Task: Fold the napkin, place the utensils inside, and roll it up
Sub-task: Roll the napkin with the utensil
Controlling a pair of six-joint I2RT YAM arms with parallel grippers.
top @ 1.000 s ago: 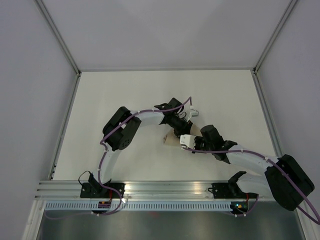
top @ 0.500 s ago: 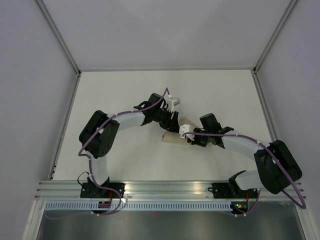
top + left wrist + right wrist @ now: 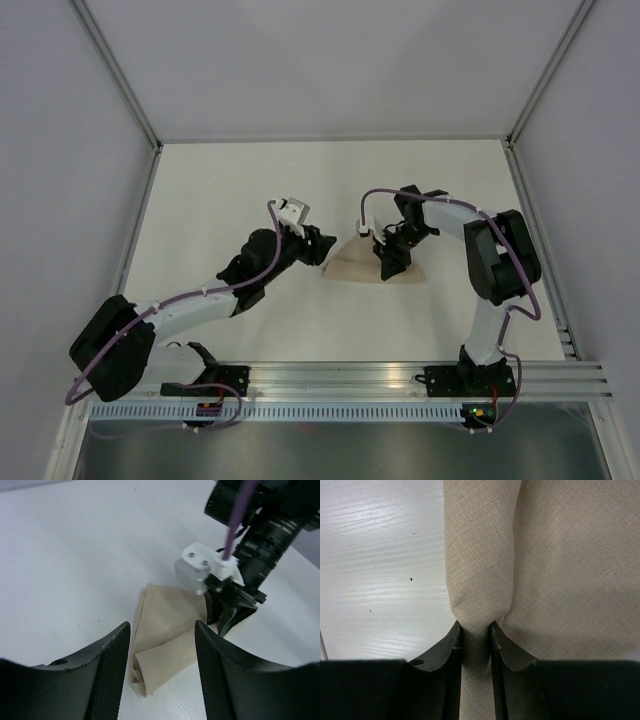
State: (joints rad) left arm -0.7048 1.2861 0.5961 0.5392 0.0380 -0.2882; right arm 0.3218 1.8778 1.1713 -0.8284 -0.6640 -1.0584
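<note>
The tan napkin (image 3: pixel 353 268) lies partly rolled on the white table, its rolled edge towards me in the left wrist view (image 3: pixel 167 652). My right gripper (image 3: pixel 389 264) stands over the roll's right part. In the right wrist view the right gripper (image 3: pixel 476 628) is shut on the rolled fold of the napkin (image 3: pixel 479 540). My left gripper (image 3: pixel 322 247) sits just left of the napkin, open, with nothing between its fingers (image 3: pixel 114 655); it is apart from the cloth. The utensils are hidden.
The white table (image 3: pixel 220 190) is bounded by metal rails at the left (image 3: pixel 130 250) and right (image 3: pixel 535 240) sides. The right arm's forearm (image 3: pixel 450 208) arches over from the far right. The left arm (image 3: pixel 200 305) stretches across the near left.
My left gripper has opened, let go of the napkin and drawn back to the left. The right arm has swung round to the far right, still pinching the roll.
</note>
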